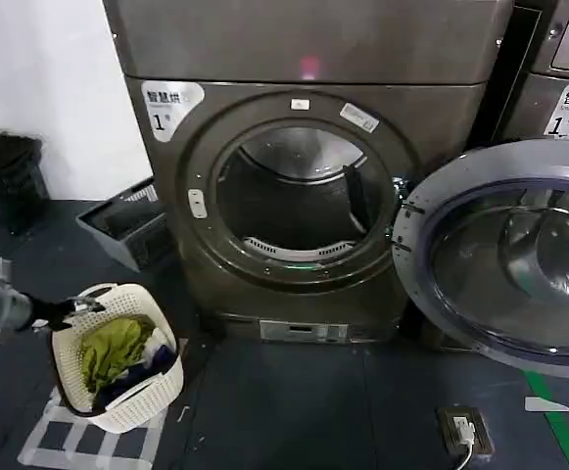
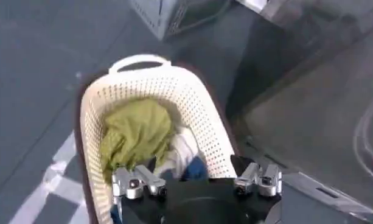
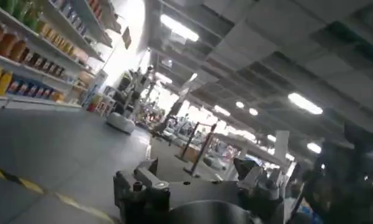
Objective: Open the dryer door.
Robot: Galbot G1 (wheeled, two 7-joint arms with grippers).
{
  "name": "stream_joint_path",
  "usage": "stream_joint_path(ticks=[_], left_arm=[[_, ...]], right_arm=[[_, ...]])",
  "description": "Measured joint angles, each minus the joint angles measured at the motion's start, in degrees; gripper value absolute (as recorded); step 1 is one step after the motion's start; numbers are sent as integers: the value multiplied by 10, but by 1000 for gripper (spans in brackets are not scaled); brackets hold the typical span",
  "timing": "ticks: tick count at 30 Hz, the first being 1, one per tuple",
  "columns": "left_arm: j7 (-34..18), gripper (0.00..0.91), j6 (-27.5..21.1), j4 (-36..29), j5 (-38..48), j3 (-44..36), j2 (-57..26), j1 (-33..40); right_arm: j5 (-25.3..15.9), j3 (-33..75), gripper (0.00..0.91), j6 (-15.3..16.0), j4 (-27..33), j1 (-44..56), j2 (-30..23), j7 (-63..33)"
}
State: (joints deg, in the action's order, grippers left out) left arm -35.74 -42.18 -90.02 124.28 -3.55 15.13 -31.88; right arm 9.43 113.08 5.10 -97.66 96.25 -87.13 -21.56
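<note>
The dryer [image 1: 304,186], a bronze-grey front-loader with a white sticker marked "1" at its upper left corner, fills the centre and top of the head view, its round drum opening exposed and the steel drum visible inside. The dryer door [image 1: 504,257] stands swung fully open at the right of the frame, hinged at the machine's right side, its wide chrome rim and dark domed glass covering the lower front of a second machine [image 1: 558,78] at the upper right edge. At the lower left of the head view the left gripper [image 1: 83,307] reaches in from the frame's edge over the rim of a white perforated laundry basket [image 1: 152,392] that sits on the dark floor in front of the dryer's lower left corner, resting partly on a grey-and-white checked mat [image 1: 69,441]. In the left wrist view the left gripper's fingers are spread apart and hold nothing, hovering above the basket, where a green cloth [image 2: 134,137] lies on top of white and blue laundry. A dark grey crate [image 1: 127,225] sits on the floor against the white wall at the left. The right gripper [image 3: 198,185] points up toward ceiling lights and shop shelves in the right wrist view, its fingers apparently apart and empty, though the view is blurred.
</note>
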Motion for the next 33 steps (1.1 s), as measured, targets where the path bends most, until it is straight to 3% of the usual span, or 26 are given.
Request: stream_joint_path(ticks=[14,33], left_arm=[[-41,907,0,16,50,25,4,-20],[-41,907,0,12,29,28,3,-33]], right_arm=[[53,17,907,-34,1,-3,-4,30],[49,15,907,-40,9,-3,-6,32]])
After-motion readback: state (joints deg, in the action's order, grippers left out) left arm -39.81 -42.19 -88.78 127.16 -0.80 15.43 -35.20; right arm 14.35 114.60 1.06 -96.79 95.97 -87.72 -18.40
